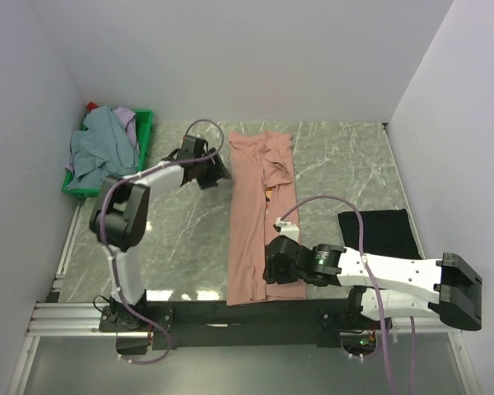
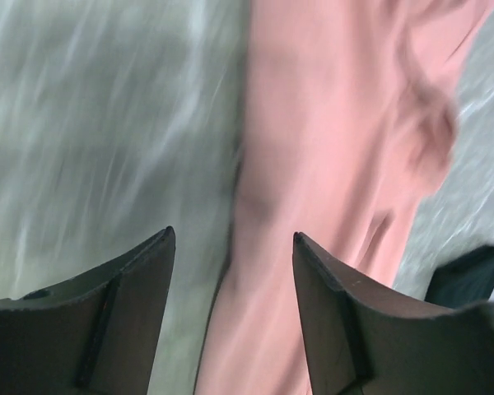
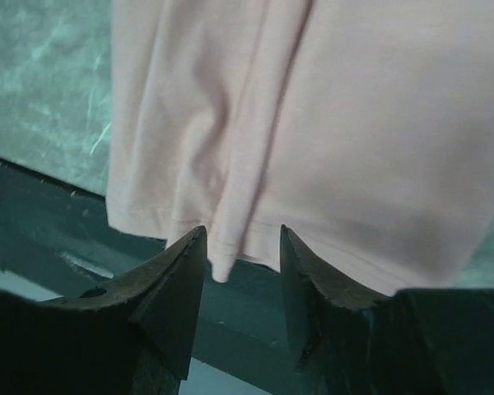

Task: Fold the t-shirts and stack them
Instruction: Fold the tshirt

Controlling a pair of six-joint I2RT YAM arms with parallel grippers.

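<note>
The salmon-pink cloth t-shirt (image 1: pixel 249 230) is judged limp and light, best pinched at its near hem; the left gripper (image 2: pixel 233 234) is spread wide, the right gripper (image 3: pixel 243 230) half-parted, nothing held.

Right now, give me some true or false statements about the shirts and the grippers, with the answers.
1. The pink shirt lies as a long strip on the table. True.
2. The black shirt is in the crate. False: it lies on the table, at the right.
3. The left gripper is shut on the pink shirt. False: its jaws stand open.
4. The right gripper is at the pink shirt's near end. True.
</note>
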